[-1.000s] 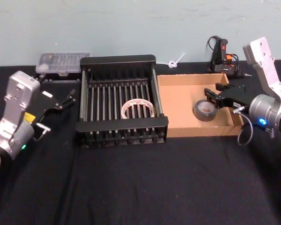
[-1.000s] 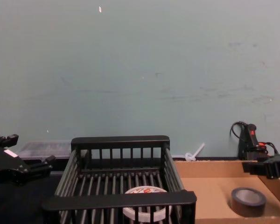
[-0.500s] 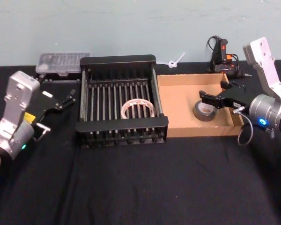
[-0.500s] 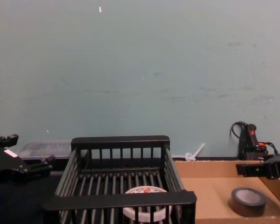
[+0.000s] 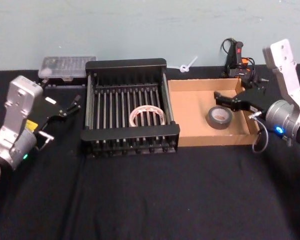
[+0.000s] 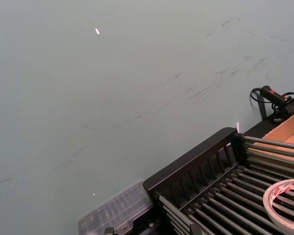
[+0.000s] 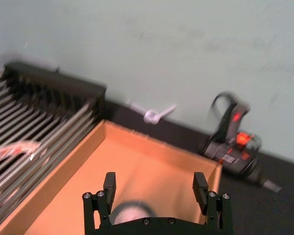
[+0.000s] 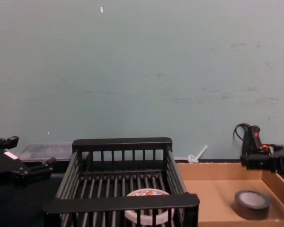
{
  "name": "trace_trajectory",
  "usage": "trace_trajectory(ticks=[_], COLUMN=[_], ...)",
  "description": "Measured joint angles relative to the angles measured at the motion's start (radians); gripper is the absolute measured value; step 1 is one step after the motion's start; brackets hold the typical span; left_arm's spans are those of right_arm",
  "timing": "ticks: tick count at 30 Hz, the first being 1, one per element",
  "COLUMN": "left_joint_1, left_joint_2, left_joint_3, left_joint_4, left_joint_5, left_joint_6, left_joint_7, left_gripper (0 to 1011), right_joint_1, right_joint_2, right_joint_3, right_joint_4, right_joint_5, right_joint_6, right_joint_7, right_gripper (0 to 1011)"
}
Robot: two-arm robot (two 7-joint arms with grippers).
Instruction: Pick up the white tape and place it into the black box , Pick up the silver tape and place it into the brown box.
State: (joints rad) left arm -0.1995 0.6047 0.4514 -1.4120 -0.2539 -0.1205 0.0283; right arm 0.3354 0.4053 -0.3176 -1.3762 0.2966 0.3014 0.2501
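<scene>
Over the brown box point(image 5: 190, 102), the right gripper point(image 5: 229, 101) hangs with its fingers spread wide and nothing between them. The silver tape point(image 5: 219, 118) lies flat on the floor of the brown box, just under and in front of the fingers, not touching them. The white tape point(image 5: 147, 115) lies flat in the black box point(image 5: 127, 65). So both tapes look to be where they belong, and the job seems almost done. The left gripper point(image 5: 67, 107) waits beside the black box, fingers wide apart, holding nothing. Next, I think the right arm only needs to lift up and pull back without bumping the cardboard wall.
</scene>
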Motion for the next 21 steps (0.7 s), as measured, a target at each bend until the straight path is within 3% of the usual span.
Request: trace_trajectory(ticks=[7,10,21], left_joint_1=[0.0,0.0,0.0], left_joint_2=[0.0,0.0,0.0], left_joint_3=[0.0,0.0,0.0], left_joint_4=[0.0,0.0,0.0], left_joint_5=[0.0,0.0,0.0], left_joint_6=[0.0,0.0,0.0], left_joint_7=[0.0,0.0,0.0], left_gripper=[1001,1001,1001], right_joint_1=[-0.053,-0.071,-0.133], right_joint_2=[-0.038,-0.05,-0.08], right_joint_3=[0.021,0.027,0.049], right_joint_4=[-0.005,0.004,0.031], right_joint_5=[-0.067,-0.089,-0.135], right_joint_6=[-0.193,-0.243,-0.291], right_joint_7=[-0.081,-0.102,-0.145], right_gripper=[1002,1002,1002])
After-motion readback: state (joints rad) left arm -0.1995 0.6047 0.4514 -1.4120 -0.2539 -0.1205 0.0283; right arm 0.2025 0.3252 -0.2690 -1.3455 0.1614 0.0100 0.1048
